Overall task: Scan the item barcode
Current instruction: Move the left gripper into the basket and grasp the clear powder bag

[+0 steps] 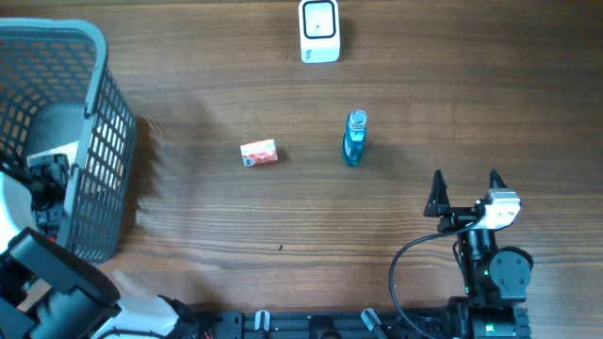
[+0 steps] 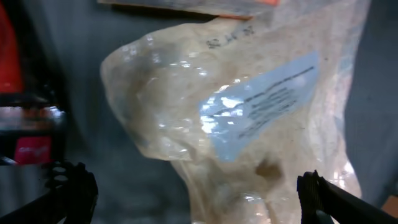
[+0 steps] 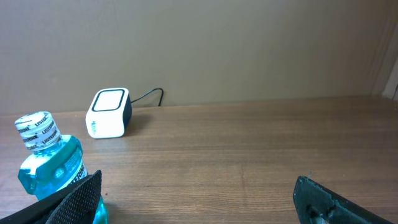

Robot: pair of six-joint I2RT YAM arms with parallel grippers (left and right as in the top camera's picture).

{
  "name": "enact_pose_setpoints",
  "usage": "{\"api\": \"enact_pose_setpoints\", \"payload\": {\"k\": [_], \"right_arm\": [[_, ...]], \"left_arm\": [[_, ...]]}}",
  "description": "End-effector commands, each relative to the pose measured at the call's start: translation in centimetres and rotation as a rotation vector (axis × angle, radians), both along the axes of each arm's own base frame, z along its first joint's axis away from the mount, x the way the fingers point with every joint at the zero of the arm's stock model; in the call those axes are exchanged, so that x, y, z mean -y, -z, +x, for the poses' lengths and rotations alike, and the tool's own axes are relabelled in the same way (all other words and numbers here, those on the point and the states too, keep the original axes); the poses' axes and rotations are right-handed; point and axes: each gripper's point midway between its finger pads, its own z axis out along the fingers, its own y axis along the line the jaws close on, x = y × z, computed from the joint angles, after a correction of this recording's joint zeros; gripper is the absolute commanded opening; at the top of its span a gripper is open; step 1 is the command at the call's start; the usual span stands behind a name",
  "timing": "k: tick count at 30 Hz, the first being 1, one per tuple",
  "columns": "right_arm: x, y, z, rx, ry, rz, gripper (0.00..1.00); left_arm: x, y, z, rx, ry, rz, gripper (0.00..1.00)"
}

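The white barcode scanner [image 1: 319,30] stands at the far edge of the table, and shows again as the scanner [image 3: 109,113] in the right wrist view. On the table lie a small red and white packet [image 1: 259,153] and a blue mouthwash bottle [image 1: 354,138]. My left gripper [image 2: 189,186] is down in the grey basket [image 1: 94,141], open, its fingers wide on either side of a clear bag of pale grains [image 2: 249,112] with a blue label; nothing is held. My right gripper [image 1: 466,181] is open and empty, near the bottle [image 3: 50,158].
Red packaging [image 2: 12,56] lies beside the bag inside the basket. The basket's mesh wall rises around the left arm. A black cable runs from the scanner along the table's back edge [image 3: 146,96].
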Motion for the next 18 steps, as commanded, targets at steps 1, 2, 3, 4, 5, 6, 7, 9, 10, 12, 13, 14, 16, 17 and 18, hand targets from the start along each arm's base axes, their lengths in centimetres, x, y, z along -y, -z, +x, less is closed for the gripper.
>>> {"api": "enact_pose_setpoints", "payload": {"k": [1, 2, 3, 4, 5, 6, 7, 9, 10, 12, 13, 14, 16, 17, 18], "right_arm": [[-0.2, -0.1, 0.0, 0.005, -0.012, 0.015, 1.00], [-0.2, -0.1, 0.0, 0.005, -0.012, 0.015, 1.00], [-0.2, -0.1, 0.0, 0.005, -0.012, 0.015, 1.00], [-0.2, -0.1, 0.0, 0.005, -0.012, 0.015, 1.00], [-0.2, -0.1, 0.0, 0.005, -0.012, 0.015, 1.00], [-0.2, -0.1, 0.0, 0.005, -0.012, 0.015, 1.00], [-0.2, -0.1, 0.0, 0.005, -0.012, 0.015, 1.00], [-0.2, -0.1, 0.0, 0.005, -0.012, 0.015, 1.00], [-0.2, -0.1, 0.0, 0.005, -0.012, 0.015, 1.00], [-0.2, -0.1, 0.0, 0.005, -0.012, 0.015, 1.00], [-0.2, -0.1, 0.0, 0.005, -0.012, 0.015, 1.00], [-0.2, -0.1, 0.0, 0.005, -0.012, 0.015, 1.00], [-0.2, -0.1, 0.0, 0.005, -0.012, 0.015, 1.00], [-0.2, -0.1, 0.0, 0.005, -0.012, 0.015, 1.00], [-0.2, -0.1, 0.0, 0.005, -0.012, 0.015, 1.00]], "left_arm": [[1.1, 0.2, 1.8, 0.034, 0.036, -0.007, 1.00], [1.5, 0.0, 2.7, 0.054, 0.061, 0.003, 1.00], [1.9, 0.0, 3.4, 0.063, 0.082, 0.012, 1.00], [2.3, -0.1, 4.0, 0.071, 0.099, 0.018, 1.00], [2.5, -0.1, 4.4, 0.075, 0.112, 0.024, 1.00], [2.6, 0.0, 4.6, 0.075, 0.116, 0.029, 1.00], [2.5, 0.2, 4.6, 0.064, 0.112, 0.034, 1.00], [2.5, 1.3, 3.9, 0.022, 0.075, 0.015, 1.00], [2.6, 2.0, 3.7, 0.005, 0.052, -0.008, 1.00], [2.5, 2.7, 3.9, 0.000, 0.050, -0.013, 1.00], [2.2, 2.8, 4.0, 0.004, 0.048, -0.002, 1.00], [2.0, 2.7, 4.3, 0.015, 0.048, 0.009, 1.00], [1.4, 2.4, 5.0, 0.046, 0.048, 0.035, 1.00], [1.0, 2.3, 5.3, 0.054, 0.045, 0.054, 1.00], [0.7, 2.3, 5.4, 0.055, 0.043, 0.066, 1.00]]}}
